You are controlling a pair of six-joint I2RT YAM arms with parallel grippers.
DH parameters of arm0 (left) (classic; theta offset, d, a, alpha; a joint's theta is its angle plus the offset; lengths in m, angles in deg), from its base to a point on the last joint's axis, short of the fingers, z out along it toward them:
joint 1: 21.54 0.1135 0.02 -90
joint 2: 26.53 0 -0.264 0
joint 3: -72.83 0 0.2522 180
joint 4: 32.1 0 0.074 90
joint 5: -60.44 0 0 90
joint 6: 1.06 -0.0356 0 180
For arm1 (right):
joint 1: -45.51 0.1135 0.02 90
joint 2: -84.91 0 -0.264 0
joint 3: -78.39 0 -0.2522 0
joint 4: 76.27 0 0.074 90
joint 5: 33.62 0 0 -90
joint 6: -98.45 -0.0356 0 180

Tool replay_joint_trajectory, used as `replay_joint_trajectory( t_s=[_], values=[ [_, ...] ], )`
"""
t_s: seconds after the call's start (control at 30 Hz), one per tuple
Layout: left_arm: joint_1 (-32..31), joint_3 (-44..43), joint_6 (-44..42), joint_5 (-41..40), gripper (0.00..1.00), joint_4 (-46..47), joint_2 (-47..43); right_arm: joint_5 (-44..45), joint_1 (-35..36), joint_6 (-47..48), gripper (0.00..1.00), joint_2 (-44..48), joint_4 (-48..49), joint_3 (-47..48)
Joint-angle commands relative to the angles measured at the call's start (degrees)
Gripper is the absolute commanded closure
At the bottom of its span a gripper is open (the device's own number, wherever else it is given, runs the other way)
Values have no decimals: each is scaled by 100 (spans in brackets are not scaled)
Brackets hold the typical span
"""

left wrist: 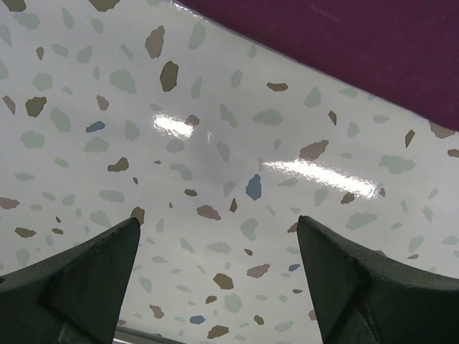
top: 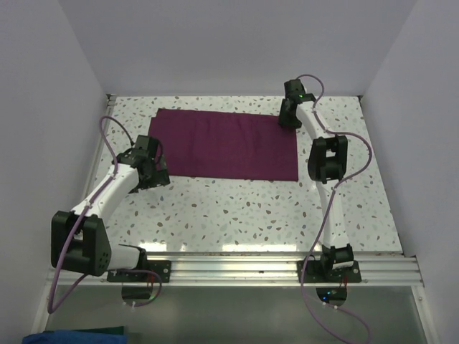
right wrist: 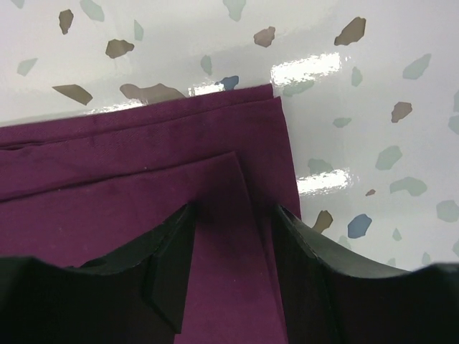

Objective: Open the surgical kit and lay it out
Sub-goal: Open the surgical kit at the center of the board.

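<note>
The surgical kit's maroon cloth wrap (top: 222, 143) lies folded flat at the back middle of the table. No steel tray or instruments show. My left gripper (top: 153, 172) is open and empty, low over bare table just off the cloth's near left corner; in the left wrist view the gripper (left wrist: 219, 223) has the cloth edge (left wrist: 358, 50) beyond it. My right gripper (top: 290, 119) is at the cloth's far right corner. In the right wrist view the gripper (right wrist: 235, 211) is open, its jaws down on either side of a folded flap of the cloth (right wrist: 143, 165).
The speckled white table (top: 237, 215) is walled at the back and both sides. An aluminium rail (top: 237, 269) carrying the arm bases runs along the near edge.
</note>
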Motion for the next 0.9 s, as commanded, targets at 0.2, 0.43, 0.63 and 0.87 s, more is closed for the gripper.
replay_joint_trajectory(
  t_s=[0.2, 0.43, 0.63, 0.87],
  values=[
    [-6, 91, 126, -20, 5, -42, -172, -71, -3, 11, 59, -32, 145, 15],
    [-6, 127, 152, -29, 5, 2, -136, -89, -12, 11, 72, -14, 163, 138],
    [-6, 135, 170, -56, 5, -7, -154, -107, -3, 2, 90, -14, 146, 164],
    [-6, 144, 170, -56, 5, -7, -198, -107, -12, 28, 100, -5, 137, 164]
  ],
)
